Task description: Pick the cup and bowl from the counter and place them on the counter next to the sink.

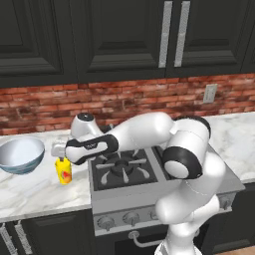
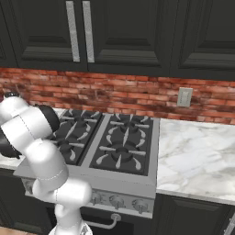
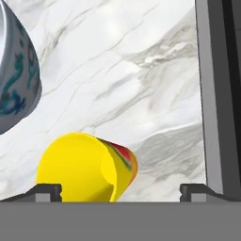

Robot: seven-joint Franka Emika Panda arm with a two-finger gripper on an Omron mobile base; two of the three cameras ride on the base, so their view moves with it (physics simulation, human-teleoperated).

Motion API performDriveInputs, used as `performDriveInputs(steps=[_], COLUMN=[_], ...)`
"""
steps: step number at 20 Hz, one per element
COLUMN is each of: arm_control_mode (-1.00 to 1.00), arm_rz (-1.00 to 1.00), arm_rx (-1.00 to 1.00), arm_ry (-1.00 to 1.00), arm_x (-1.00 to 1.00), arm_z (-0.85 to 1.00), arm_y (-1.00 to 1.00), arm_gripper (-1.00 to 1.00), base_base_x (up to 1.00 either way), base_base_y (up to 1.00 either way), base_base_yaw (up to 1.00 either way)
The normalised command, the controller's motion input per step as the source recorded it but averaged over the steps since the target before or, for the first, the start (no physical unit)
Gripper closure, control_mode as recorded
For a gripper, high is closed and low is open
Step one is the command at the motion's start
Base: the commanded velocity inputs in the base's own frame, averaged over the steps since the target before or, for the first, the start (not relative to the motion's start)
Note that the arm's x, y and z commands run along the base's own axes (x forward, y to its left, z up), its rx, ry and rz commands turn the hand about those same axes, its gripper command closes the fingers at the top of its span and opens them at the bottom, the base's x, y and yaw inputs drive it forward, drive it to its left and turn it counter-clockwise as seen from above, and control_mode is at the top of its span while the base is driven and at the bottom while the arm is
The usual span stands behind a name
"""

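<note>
Cup (image 1: 63, 171) first: it's a little yellow tumbler with a red mark on its side, standing upright on the white marble counter (image 1: 35, 191), just left of the black gas stove (image 1: 124, 172) and a bit in front of the bowl (image 1: 20, 155). The two sit near each other but don't touch. The bowl is way wider than the cup, white inside and blue-grey outside, sitting further left toward the brick wall (image 1: 124, 102).

My gripper (image 1: 62, 158) hangs right above the cup with the arm stretched out left over the stove corner. From the hand view I'm looking down at the cup (image 3: 87, 167) near the bottom of the picture, its open mouth toward me, off to the left between my finger tips (image 3: 47, 190). Fingers are spread as wide as they go, one on each side of the picture, and I'm not gripping anything. The bowl's patterned outer wall (image 3: 16, 80) curves in at the upper left there, and the stove's grey edge (image 3: 212, 94) runs down the right side.

Right base view shows my arm at the left, the stove burners (image 2: 121, 147) and more marble counter (image 2: 197, 156) off to the right.
</note>
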Motion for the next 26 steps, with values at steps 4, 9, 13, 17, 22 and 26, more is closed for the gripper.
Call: performDriveInputs(steps=[4, 9, 13, 17, 22, 26], arm_control_mode=[-1.0, -1.0, -1.0, -1.0, -1.0, -1.0], arm_rz=[0.0, 0.0, 0.0, 0.0, 0.0, 0.0], arm_rx=[0.0, 0.0, 0.0, 0.0, 0.0, 0.0], arm_ry=[0.0, 0.0, 0.0, 0.0, 0.0, 0.0], arm_x=[0.05, 0.08, 0.04, 0.04, 0.0, 0.04], arm_z=[-0.1, -0.07, -0.05, -0.09, -0.17, -0.23], arm_y=[0.06, 0.11, 0.05, 0.0, 0.0, 0.0], arm_gripper=[-1.0, -1.0, -1.0, -1.0, -1.0, -1.0], base_base_x=[0.0, 0.0, 0.0, 0.0, 0.0, 0.0], base_base_y=[0.0, 0.0, 0.0, 0.0, 0.0, 0.0], base_base_yaw=[0.0, 0.0, 0.0, 0.0, 0.0, 0.0])
